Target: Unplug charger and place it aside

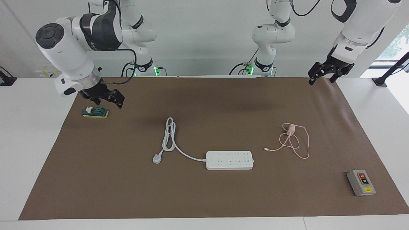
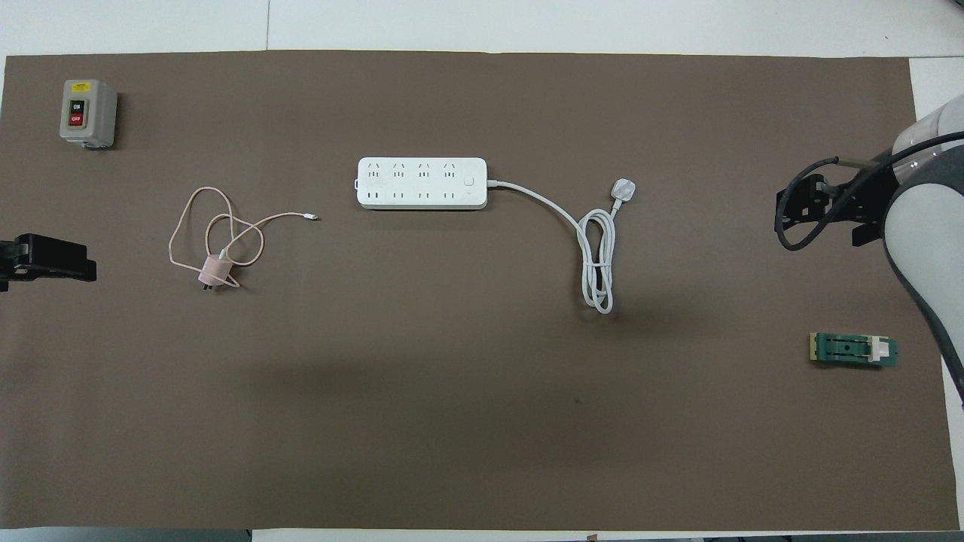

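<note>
left gripper (image 1: 322, 74) up over the brown mat's (image 1: 204, 198) left edge, jaws wide, holding nothing, right gripper (image 1: 107, 97) empty near the mat's other end, can't tell its fingers, small pale pink cube charger (image 1: 290, 129) lying unplugged beside the white power strip (image 1: 229, 160), toward the left arm's end

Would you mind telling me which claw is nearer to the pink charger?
Left. The left claw hangs over the mat's edge at the charger's end of the table; the right claw hangs beside the green switch.
</note>
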`<control>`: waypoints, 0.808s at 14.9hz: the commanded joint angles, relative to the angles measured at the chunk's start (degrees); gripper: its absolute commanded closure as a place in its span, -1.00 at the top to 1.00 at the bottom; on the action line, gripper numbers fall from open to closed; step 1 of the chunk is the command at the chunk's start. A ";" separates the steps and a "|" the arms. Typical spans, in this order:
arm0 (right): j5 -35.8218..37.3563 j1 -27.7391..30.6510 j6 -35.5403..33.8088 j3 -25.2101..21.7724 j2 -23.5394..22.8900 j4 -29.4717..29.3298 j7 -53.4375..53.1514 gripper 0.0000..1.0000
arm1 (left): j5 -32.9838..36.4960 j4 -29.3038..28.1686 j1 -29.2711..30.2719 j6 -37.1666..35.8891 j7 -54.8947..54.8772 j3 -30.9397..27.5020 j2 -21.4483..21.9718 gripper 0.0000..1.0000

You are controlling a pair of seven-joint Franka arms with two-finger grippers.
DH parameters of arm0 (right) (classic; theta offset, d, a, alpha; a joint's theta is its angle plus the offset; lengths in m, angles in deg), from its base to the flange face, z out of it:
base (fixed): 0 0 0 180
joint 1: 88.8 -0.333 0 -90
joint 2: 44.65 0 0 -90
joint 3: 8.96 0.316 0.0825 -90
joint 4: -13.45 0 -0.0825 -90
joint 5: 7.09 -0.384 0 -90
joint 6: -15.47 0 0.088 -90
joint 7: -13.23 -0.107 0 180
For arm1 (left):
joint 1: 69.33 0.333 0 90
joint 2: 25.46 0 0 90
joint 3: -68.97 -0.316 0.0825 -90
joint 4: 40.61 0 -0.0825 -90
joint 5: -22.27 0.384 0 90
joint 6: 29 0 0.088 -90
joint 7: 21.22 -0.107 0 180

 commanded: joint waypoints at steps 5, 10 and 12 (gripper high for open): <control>1.01 1.73 0.53 0.74 1.16 1.42 1.41 1.00 | 1.09 4.07 -1.57 -0.51 -0.05 0.34 -3.96 1.00; 1.01 1.20 3.16 0.30 0.98 1.33 0.79 1.00 | 1.08 2.04 -2.72 2.77 -0.05 0.34 -3.08 1.00; 1.01 1.46 3.61 0.30 0.90 1.33 0.53 1.00 | 1.08 2.12 -2.72 2.24 -0.05 0.34 -3.08 1.00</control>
